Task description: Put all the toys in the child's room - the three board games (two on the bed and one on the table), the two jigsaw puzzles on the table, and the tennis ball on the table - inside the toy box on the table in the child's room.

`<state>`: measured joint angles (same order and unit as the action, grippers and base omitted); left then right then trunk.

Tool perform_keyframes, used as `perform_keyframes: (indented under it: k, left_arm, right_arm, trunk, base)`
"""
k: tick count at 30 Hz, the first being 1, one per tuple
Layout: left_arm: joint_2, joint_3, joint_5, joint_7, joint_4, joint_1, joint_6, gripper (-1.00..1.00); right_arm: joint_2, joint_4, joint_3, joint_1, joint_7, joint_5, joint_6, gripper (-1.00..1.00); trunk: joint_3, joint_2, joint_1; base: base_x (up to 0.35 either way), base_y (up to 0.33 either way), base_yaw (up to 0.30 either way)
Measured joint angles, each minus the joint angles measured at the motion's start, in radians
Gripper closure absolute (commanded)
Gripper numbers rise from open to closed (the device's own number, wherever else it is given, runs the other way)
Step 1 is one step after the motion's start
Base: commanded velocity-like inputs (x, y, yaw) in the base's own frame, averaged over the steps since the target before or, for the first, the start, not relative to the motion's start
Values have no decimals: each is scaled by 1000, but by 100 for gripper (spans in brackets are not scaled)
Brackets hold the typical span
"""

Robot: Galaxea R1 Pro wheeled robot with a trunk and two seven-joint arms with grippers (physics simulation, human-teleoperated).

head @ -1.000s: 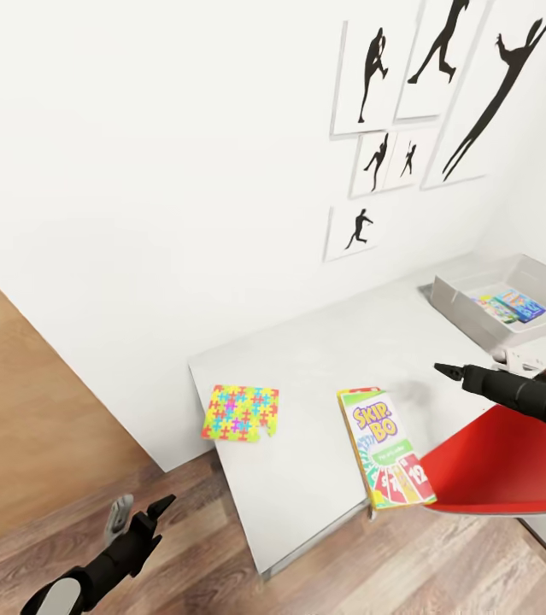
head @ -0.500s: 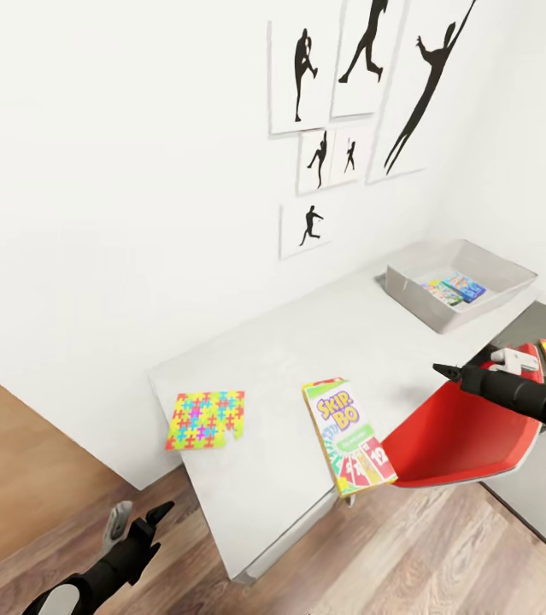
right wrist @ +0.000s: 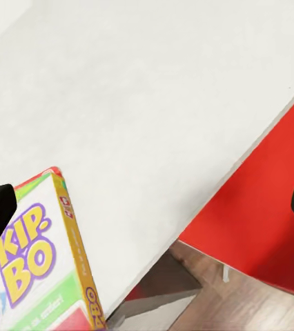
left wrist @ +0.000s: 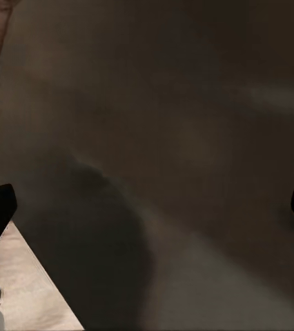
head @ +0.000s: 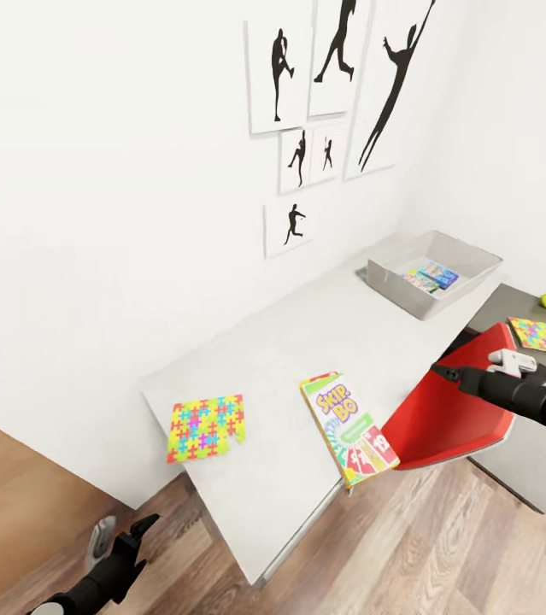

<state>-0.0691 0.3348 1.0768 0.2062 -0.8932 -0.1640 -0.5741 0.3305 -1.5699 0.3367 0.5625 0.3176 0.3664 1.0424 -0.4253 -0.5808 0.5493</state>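
1. SKIP BO [head: 348, 425] lies flat at the table's [head: 307, 342] near edge, overhanging it; I judge it light, stiff and slick, best pinched at that overhang.
2. My right gripper [head: 440, 372] hovers beside it, empty; its jaws stand wide in the wrist view.
3. Left gripper [head: 132, 536] hangs low, jaws apart, empty.
4. Toy box [head: 433, 272] contents are too small to read.
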Motion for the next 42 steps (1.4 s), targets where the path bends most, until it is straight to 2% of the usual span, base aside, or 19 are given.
perform_keyframes:
  k: [3, 14, 28, 42]
  left_arm:
    - [0, 34, 1, 0, 23, 0, 0, -100]
    - [-1, 75, 0, 0, 45, 1, 0, -100]
    - [-1, 86, -5, -4, 50, 1, 1, -100]
    - [0, 87, -7, -10, 71, 3, 4, -100]
  right_arm:
    - [0, -4, 0, -2, 0, 0, 0, -100]
    - [-1, -8, 1, -3, 1, 0, 0, -100]
    - [-1, -9, 1, -4, 0, 1, 0, -100]
    - [7, 26, 7, 0, -1, 2, 0, -100]
  trunk:
    - [0, 0, 0]
    - [0, 0, 0]
    - [0, 0, 0]
    - [0, 0, 0]
  base:
    - [0, 324, -59]
    - [0, 333, -25]
    - [0, 317, -63]
    - [0, 85, -243]
